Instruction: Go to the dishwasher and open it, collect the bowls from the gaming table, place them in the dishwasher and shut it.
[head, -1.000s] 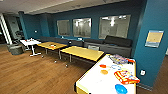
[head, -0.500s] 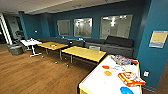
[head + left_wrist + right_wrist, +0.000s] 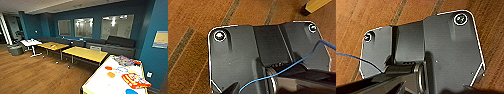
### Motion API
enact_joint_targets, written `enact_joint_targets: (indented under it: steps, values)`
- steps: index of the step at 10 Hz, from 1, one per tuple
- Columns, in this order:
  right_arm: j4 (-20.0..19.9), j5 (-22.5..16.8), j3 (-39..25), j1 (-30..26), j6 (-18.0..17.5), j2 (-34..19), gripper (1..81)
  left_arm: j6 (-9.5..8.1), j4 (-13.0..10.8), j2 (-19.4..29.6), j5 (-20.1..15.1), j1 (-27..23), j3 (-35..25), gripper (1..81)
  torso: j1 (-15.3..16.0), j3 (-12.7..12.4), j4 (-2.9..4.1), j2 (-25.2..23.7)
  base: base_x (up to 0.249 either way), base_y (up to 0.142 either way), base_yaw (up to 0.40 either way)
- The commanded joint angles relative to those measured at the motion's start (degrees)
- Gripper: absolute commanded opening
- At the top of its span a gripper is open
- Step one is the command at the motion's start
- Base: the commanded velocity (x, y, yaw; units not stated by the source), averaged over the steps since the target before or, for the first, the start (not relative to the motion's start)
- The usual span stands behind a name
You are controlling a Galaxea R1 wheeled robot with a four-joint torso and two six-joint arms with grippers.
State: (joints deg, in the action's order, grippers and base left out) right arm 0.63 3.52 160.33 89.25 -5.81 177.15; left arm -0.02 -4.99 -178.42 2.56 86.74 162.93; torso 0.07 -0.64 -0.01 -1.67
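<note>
Three bowls, a blue one [image 3: 131, 91] nearest, then orange [image 3: 110, 74] and red-orange [image 3: 108, 67], sit uncollected on the gaming table [image 3: 100, 83] at lower right, yellow tables [image 3: 85, 53] beyond; can't tell either gripper's state, so pickup's all left, I'd guess.

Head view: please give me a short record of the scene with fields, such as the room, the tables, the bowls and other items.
room: wooden floor, teal walls, windows on the far wall
gaming table: white top with yellow rim, near right
bowls: red-orange bowl, orange bowl, blue bowl, all on the gaming table
other items there: colourful game boxes
other tables: two yellow-topped tables, small white table
seating: dark sofas along the wall
</note>
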Motion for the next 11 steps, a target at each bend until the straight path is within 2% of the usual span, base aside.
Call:
enact_joint_targets:
  steps: [1, 8, 11]
  values:
    - [0.2, -2.7, -0.2, -3.2, 0.1, 0.1, 81.1, 0.2, 0.2, -0.1, -2.7, -3.1, 0.1, 81.1, 0.0, 0.0, 0.0, 0.0, 0.065, 0.104, 0.0]
    - [0.2, -2.7, 0.0, -3.2, 0.0, 0.2, 81.1, 0.11, -0.2, -0.3, -2.8, -3.0, 0.1, 81.1, 0.0, 0.0, 0.0, 0.0, 0.064, 0.085, 0.0]
    - [0.2, -2.8, 0.0, -3.5, 0.0, 0.2, 81.1, 0.11, -0.3, -0.4, -2.8, -3.1, 0.1, 81.1, 0.0, 0.0, 0.0, 0.0, 0.021, 0.0, 0.0]
